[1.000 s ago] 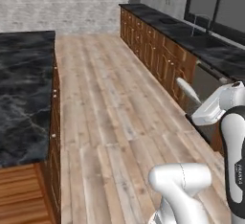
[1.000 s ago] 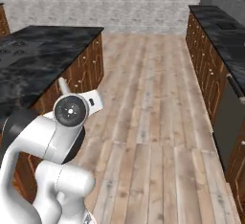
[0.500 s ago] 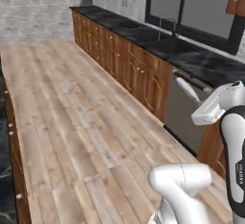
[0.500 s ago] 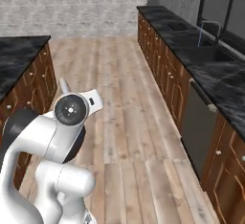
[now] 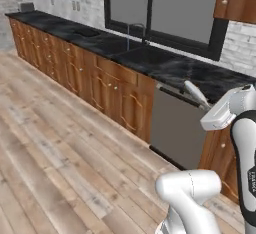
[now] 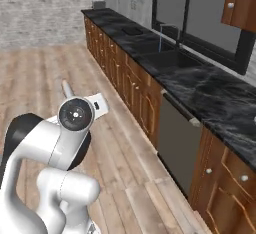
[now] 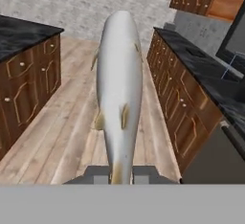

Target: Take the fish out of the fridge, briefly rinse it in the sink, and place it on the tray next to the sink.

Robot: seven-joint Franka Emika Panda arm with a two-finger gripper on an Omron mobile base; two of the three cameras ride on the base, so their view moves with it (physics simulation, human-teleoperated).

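Dark marble counters (image 6: pixel 215 98) and brown wooden cabinets (image 5: pixel 107 85) now run close across both base views, where half a second ago the same counter run sat further off beyond a long stretch of plank floor: the base has swung toward the window wall, so the whole scene has shifted rather than anything in it. The black sink (image 6: pixel 165 58) with its thin arched faucet (image 5: pixel 135 28) lies ahead under the window, which suggests the carry from the fridge is nearly over and the rinse comes next (the tray is too hard to make out to place with confidence). The fish (image 7: pixel 117 89), pale and silvery, stands lengthwise out from the gripper (image 7: pixel 120 173) in the hand view, its tail end pinched between the two dark tips, which are pressed almost together on it, and its head pointing away down the aisle. In the left base view the fish juts from the hand, well short of the basin.
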